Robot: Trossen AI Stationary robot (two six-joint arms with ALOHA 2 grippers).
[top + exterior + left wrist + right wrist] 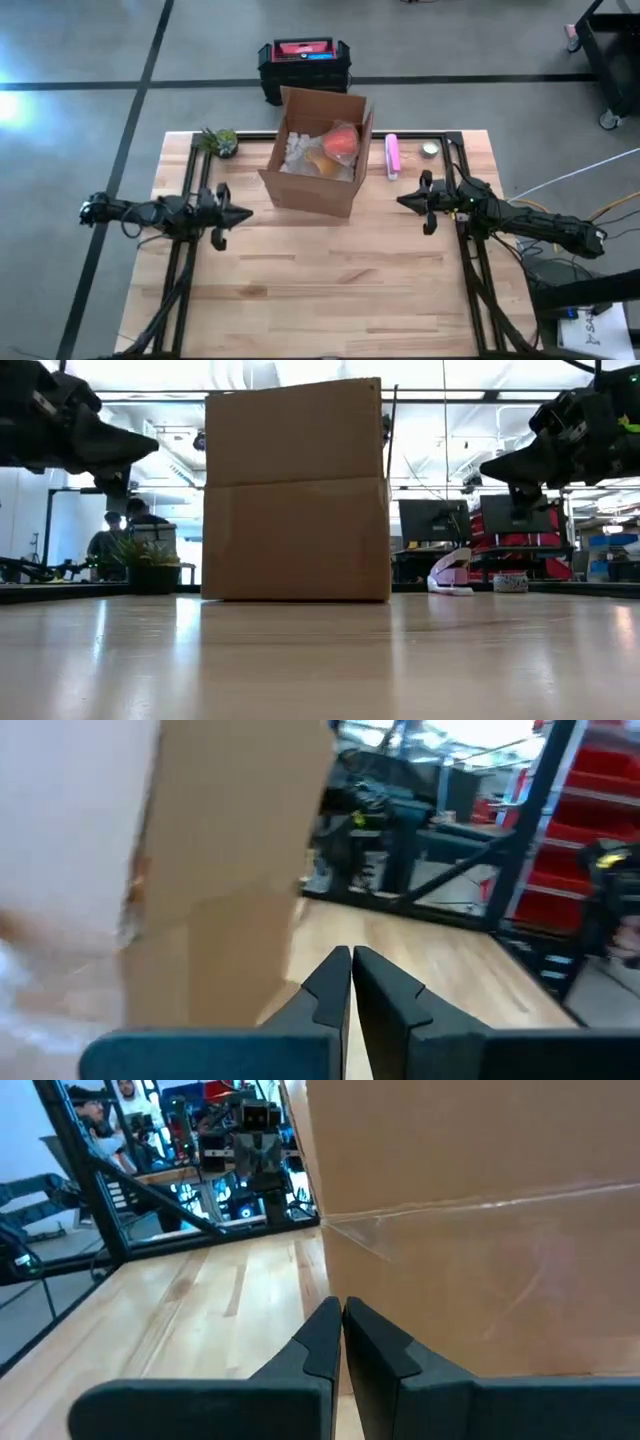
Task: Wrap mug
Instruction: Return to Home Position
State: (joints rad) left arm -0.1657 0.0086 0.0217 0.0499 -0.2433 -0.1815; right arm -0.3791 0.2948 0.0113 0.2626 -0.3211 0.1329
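Homing: wrapped mug (340, 142) inside cardboard box (308, 192); our left gripper (243, 213), right gripper (403, 202) clenched, empty; we need only park both arms.

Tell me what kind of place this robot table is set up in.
Probably a robotics lab or workshop. Behind the wooden table stand red storage racks and monitors, a person is at a far desk, and the floor is grey with dark marked lines.
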